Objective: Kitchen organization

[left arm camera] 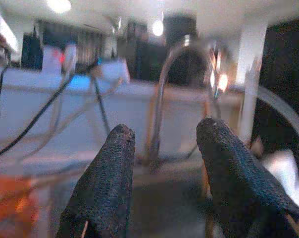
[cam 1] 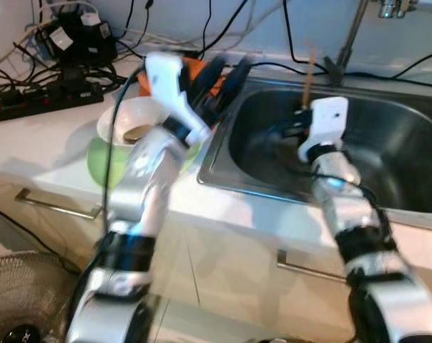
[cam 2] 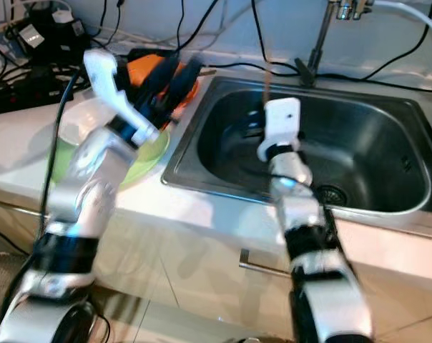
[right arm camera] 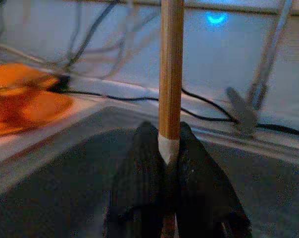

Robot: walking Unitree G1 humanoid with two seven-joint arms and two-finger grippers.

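- Left eye view: two silver arms, one steel sink (cam 1: 416, 179), one white bowl (cam 1: 134, 118) stacked on one green plate (cam 1: 101, 168), one orange object (cam 1: 202, 71) and one black power strip (cam 1: 48, 96). The left gripper (cam 1: 219, 82) sits at upper centre, above the counter edge beside the sink, its arm bent up from the lower left. The right gripper (cam 1: 295, 128) is above the sink basin at centre; a thin wooden stick (cam 1: 309, 75) rises upright from it.
- Right eye view: same scene. One faucet (cam 2: 323, 36) stands at the top, behind the sink. The right arm climbs from the lower right edge over the basin — wrist pointing toward the back wall.
- Left wrist view: the two black fingers (left arm camera: 107, 188) are spread apart with nothing between them; the blurred faucet arch lies beyond, at centre.
- Right wrist view: the two fingers (right arm camera: 144, 188) are pressed onto the stick — one wooden rod with a white band, vertical, running from lower centre out through the top edge. The orange object lies at the left edge on the counter.
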